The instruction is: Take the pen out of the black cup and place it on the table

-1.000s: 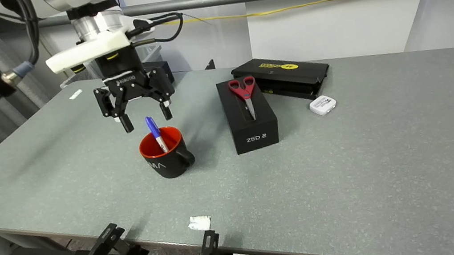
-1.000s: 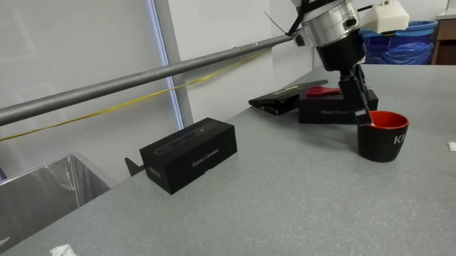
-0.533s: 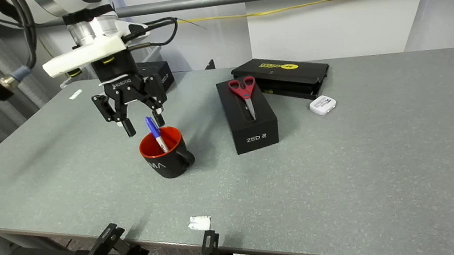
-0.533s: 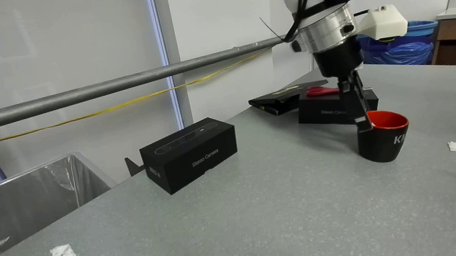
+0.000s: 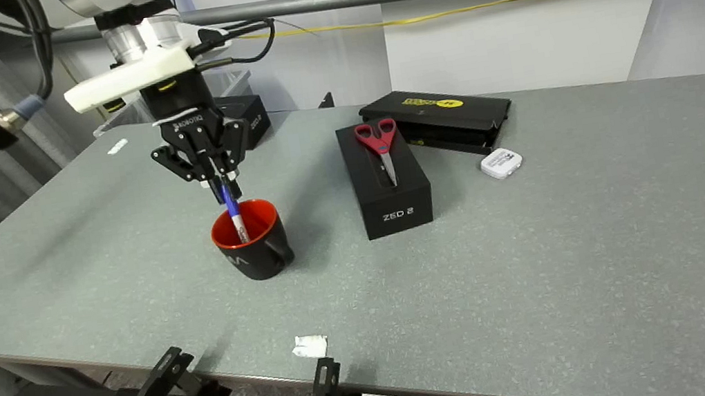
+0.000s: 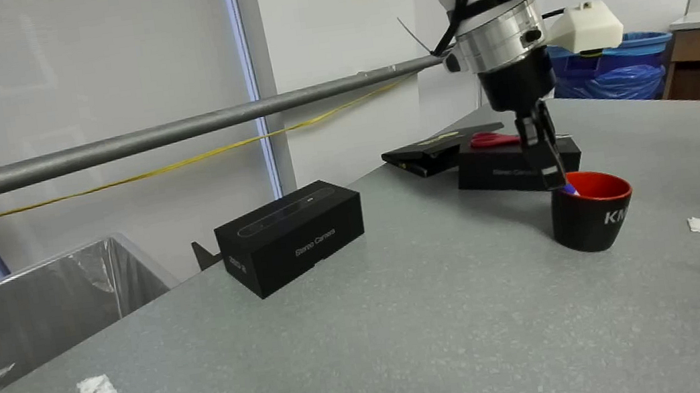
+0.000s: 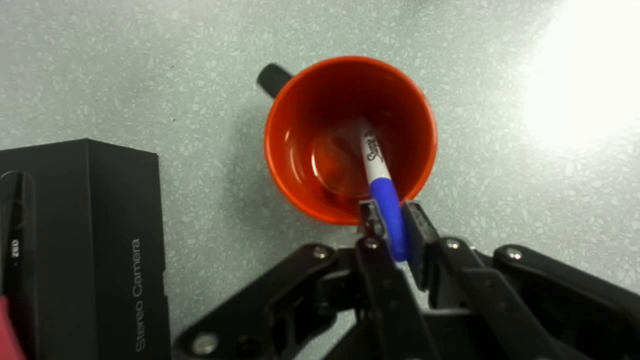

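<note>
The blue-capped pen (image 7: 382, 190) leans inside the black cup (image 5: 256, 258), its white lower part down in the red interior and its cap above the rim. My gripper (image 7: 392, 212) is shut on the cap, with one finger pad on either side of it. In the wrist view the fingertips are at the edge of the cup's red rim. The cup stands on the grey speckled table (image 5: 544, 267). In an exterior view only a bit of the pen (image 6: 569, 189) shows below the fingers; the rest is hidden.
A black box (image 5: 388, 200) with red-handled scissors (image 5: 381, 145) on top stands near the cup. Behind it lies a flat black case (image 5: 437, 112), with a small white case (image 5: 501, 162) beside it. Another black box (image 6: 291, 238) sits near the table's back edge.
The gripper's fingers have gone from wide apart to closed around the pen's cap. The pen has tipped a little more upright, and the cup has shifted slightly.
</note>
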